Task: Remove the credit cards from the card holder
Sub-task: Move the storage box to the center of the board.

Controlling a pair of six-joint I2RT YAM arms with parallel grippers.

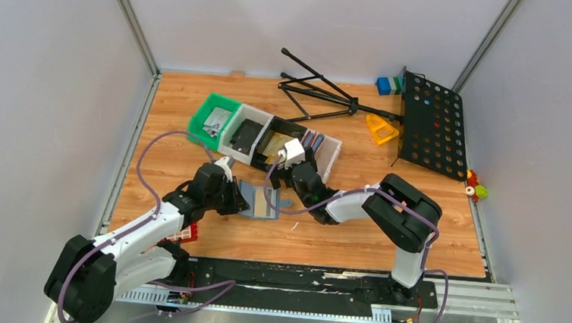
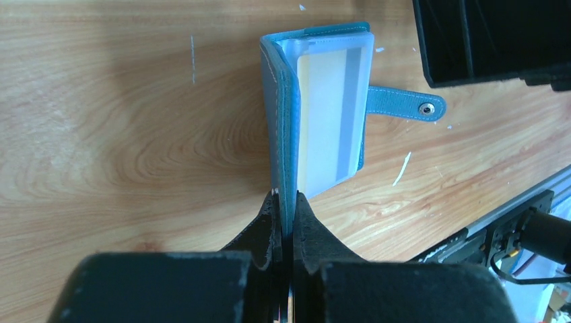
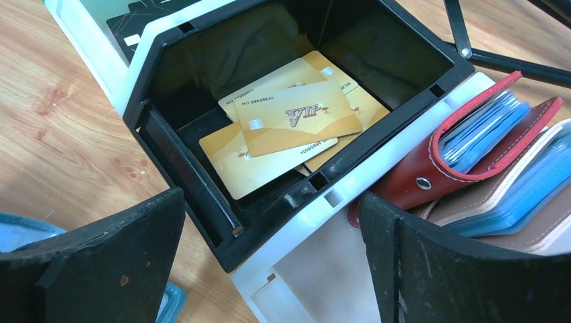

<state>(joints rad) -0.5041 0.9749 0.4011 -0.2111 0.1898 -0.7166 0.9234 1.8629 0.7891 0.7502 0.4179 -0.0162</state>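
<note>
The slate-blue card holder [image 1: 259,201] lies open on the wooden table between the two arms. My left gripper [image 2: 286,198] is shut on the edge of one blue cover, which stands upright [image 2: 279,108]. A tan card with a grey stripe [image 2: 330,114] shows through the holder's clear sleeve. The snap strap [image 2: 404,106] lies flat to the right. My right gripper [image 3: 273,202] is open and empty over the near corner of the black bin [image 3: 168,134]. Several gold credit cards [image 3: 296,121] lie loose inside that bin.
A row of bins crosses the table: green [image 1: 214,118], white [image 1: 243,132], black [image 1: 273,141], white [image 1: 329,153]. A dark red wallet [image 3: 471,155] and another wallet [image 3: 532,195] sit in the end bin. A folded tripod [image 1: 325,96] and black perforated music desk [image 1: 430,122] lie behind.
</note>
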